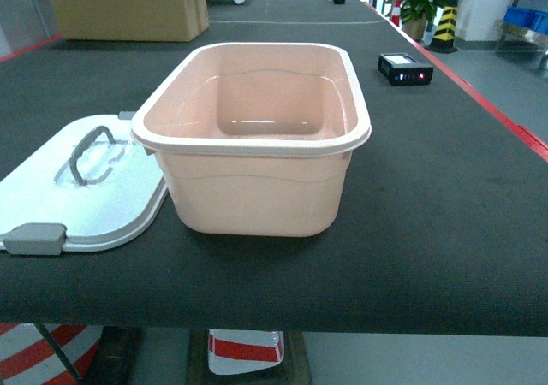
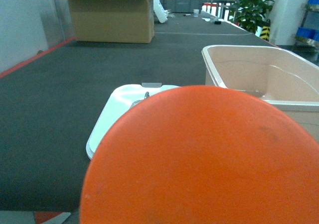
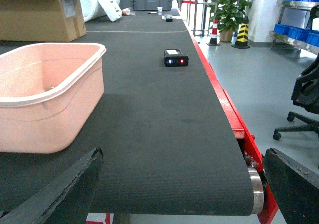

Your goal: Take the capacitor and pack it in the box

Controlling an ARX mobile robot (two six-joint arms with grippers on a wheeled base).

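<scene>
The box (image 1: pixel 257 148) is a pale pink tub standing open and empty at the table's middle; it also shows as the box (image 2: pixel 259 74) and the box (image 3: pixel 45 109). Its white lid (image 1: pixel 86 205) with grey handle lies flat to its left. A big round orange thing, the capacitor (image 2: pixel 199 159), fills the lower left wrist view and hides my left gripper's fingers; it sits right where the jaws close, left of the tub and short of the lid (image 2: pixel 114 114). My right gripper (image 3: pixel 174 194) is open, with only bare belt between its fingers, right of the tub. Neither gripper shows in the head view.
A small black device (image 1: pixel 405 68) with lit red lights sits behind and right of the tub. A cardboard carton (image 1: pixel 128 4) stands at the back left. The table's red right edge (image 3: pixel 234 114) drops to the floor, where an office chair (image 3: pixel 304 99) stands.
</scene>
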